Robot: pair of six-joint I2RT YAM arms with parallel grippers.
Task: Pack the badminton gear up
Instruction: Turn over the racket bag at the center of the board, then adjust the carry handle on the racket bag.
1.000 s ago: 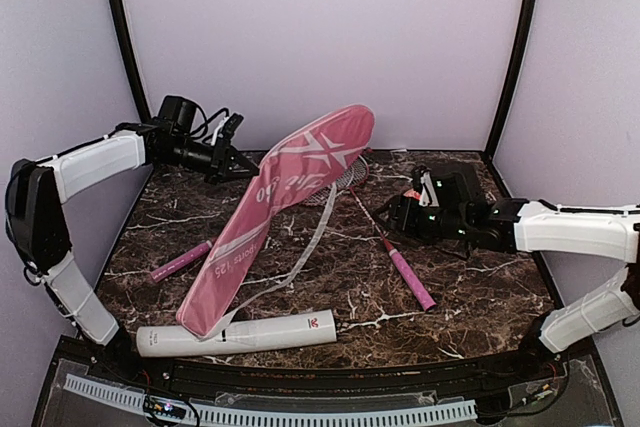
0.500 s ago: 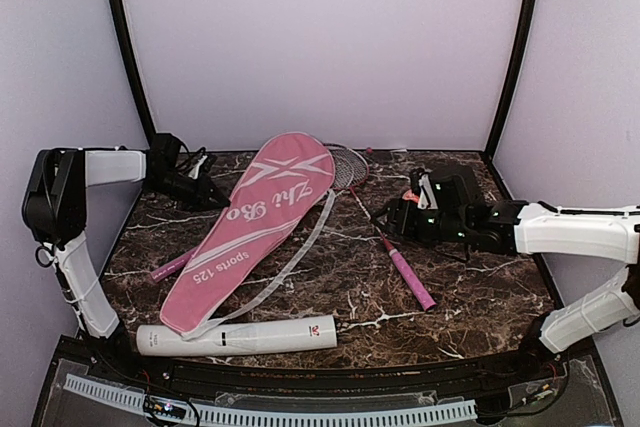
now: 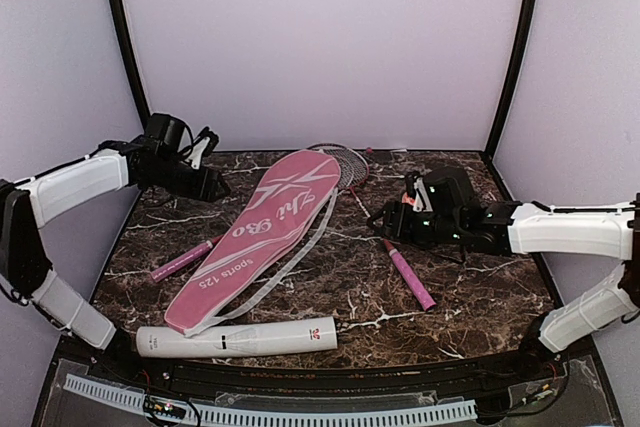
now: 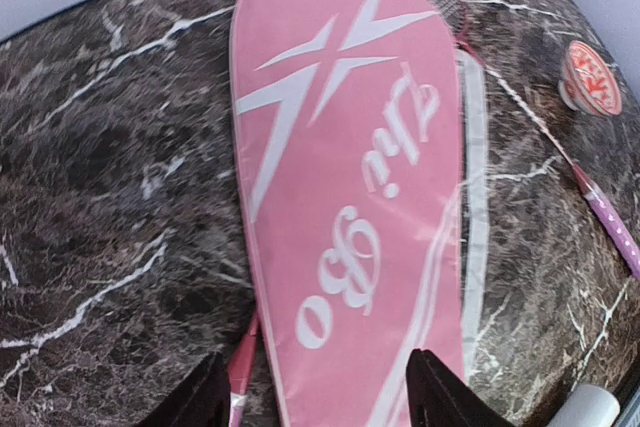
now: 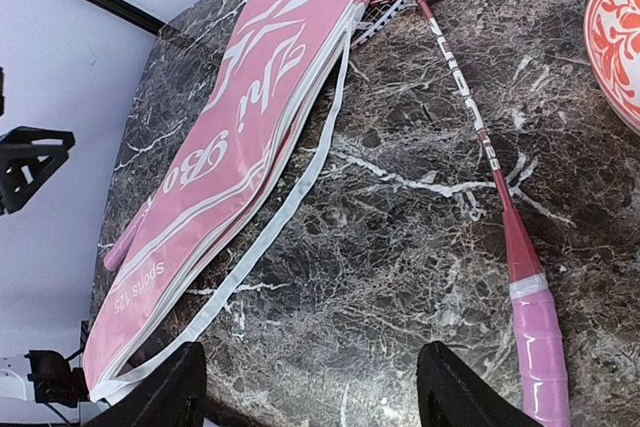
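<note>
The long pink bag [image 3: 262,232] lies flat and slantwise across the marble table, its white strap [image 5: 290,207] trailing beside it. One red racket [image 3: 372,222] lies to its right with the pink handle [image 5: 541,347] toward me and the head partly under the bag. A second racket's pink handle [image 3: 181,261] pokes out from under the bag's left edge. The white tube [image 3: 236,337] lies along the front edge. My left gripper [image 4: 320,409] hovers open over the bag, holding nothing. My right gripper [image 5: 315,397] stands open over bare marble between strap and racket.
A round red-and-white patterned thing [image 5: 618,32] sits at the back right beside my right arm [image 3: 560,229]. Purple walls close in the table [image 3: 470,297] on three sides. A black rail [image 3: 300,377] runs along the front edge in front of the tube.
The bag, held up at its top by my left gripper a second ago, now lies flat on the table. The left gripper has let go and opened. The right arm barely moved.
</note>
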